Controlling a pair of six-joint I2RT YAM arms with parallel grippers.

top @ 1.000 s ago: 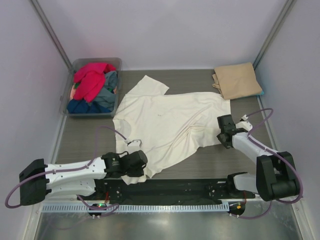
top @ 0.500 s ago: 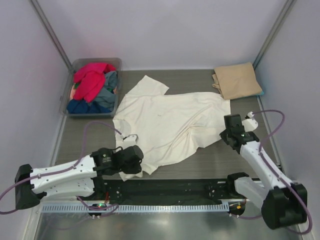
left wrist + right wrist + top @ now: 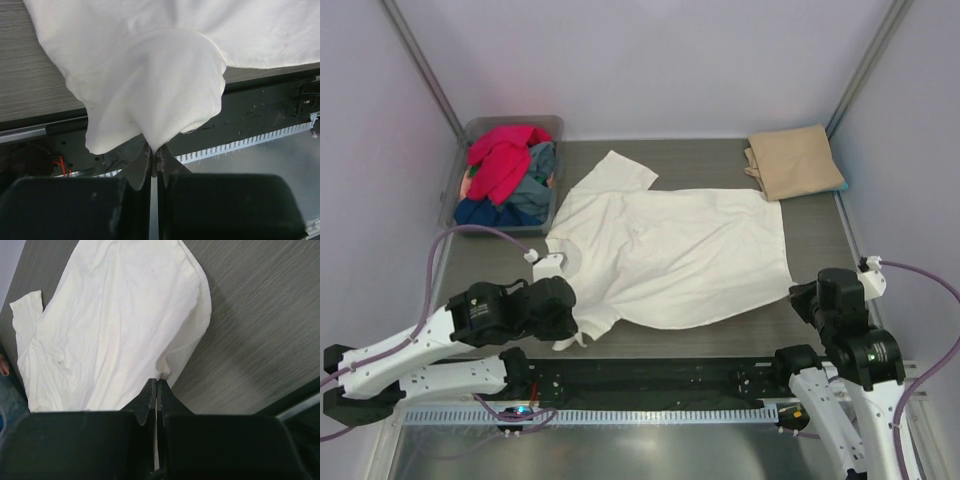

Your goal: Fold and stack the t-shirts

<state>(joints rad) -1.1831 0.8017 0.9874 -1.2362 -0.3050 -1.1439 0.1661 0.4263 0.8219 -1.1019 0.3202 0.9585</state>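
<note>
The large cream-white t-shirt [image 3: 670, 250] lies spread across the middle of the table, pulled fairly flat. My left gripper [image 3: 582, 322] is shut on its near-left sleeve, which bunches and hangs from the closed fingertips [image 3: 154, 150] over the table's near edge. At the near-right corner my right gripper [image 3: 794, 293] is shut on the hem, a small fold of cloth pinched at its tips [image 3: 157, 382]. A folded tan-beige t-shirt [image 3: 795, 160] rests at the back right. Red [image 3: 500, 155] and blue-grey [image 3: 530, 190] t-shirts are heaped in the tub.
The grey translucent tub [image 3: 510, 120] stands at the back left corner. A black rail [image 3: 670, 375] with the arm bases runs along the near edge. Pale walls close in the sides and back. Something teal [image 3: 840, 186] peeks from under the tan shirt.
The right gripper has shut on the hem and pulled it right and nearer. The left arm dragged the sleeve left. The cream shirt now lies stretched and flatter.
</note>
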